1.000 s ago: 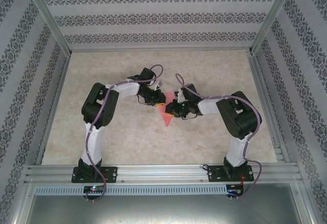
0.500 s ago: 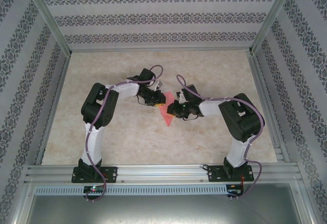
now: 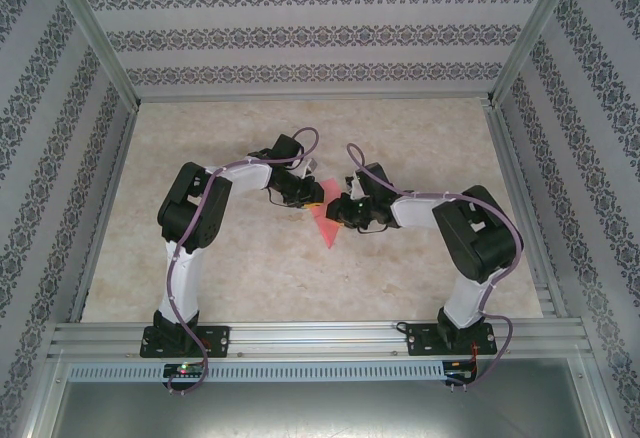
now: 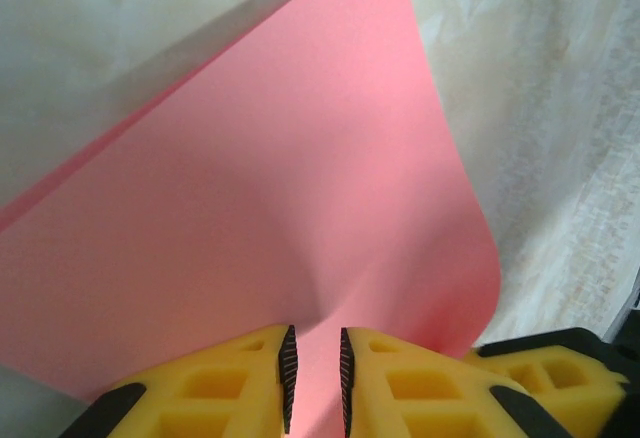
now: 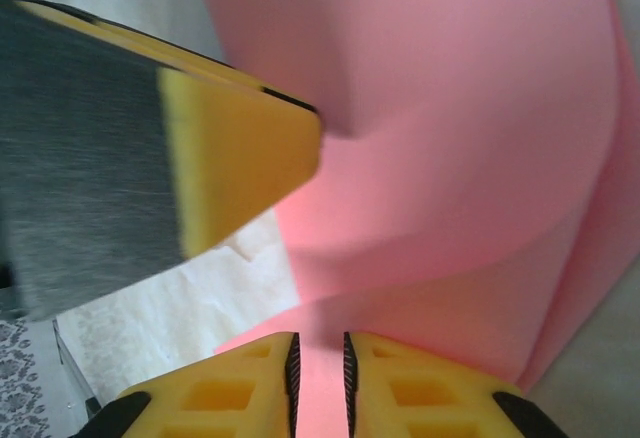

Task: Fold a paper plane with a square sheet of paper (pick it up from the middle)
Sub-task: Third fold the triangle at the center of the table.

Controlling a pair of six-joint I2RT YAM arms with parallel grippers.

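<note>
The square sheet of paper (image 3: 326, 228) is pink-red and hangs bent between both grippers above the table's middle, one pointed corner toward the near side. My left gripper (image 3: 313, 198) holds its left part. In the left wrist view the sheet (image 4: 300, 178) curves up from the narrow gap of my left gripper (image 4: 315, 378), creased there. My right gripper (image 3: 336, 208) holds the right part. In the right wrist view the sheet (image 5: 450, 108) runs folded into my right gripper (image 5: 320, 378), with a left finger (image 5: 240, 158) close above. A paper plane is out of view.
The beige marbled table (image 3: 230, 268) is ringed by patterned walls and an aluminium frame (image 3: 320, 336) at the near edge. A yellow finger of the right gripper (image 4: 560, 378) sits just right of the left jaws. Both elbows stand out to the sides.
The right arm's elbow has swung right and its gripper has edged right, away from the left gripper. The sheet's free corner has shifted slightly. The left arm has stayed put.
</note>
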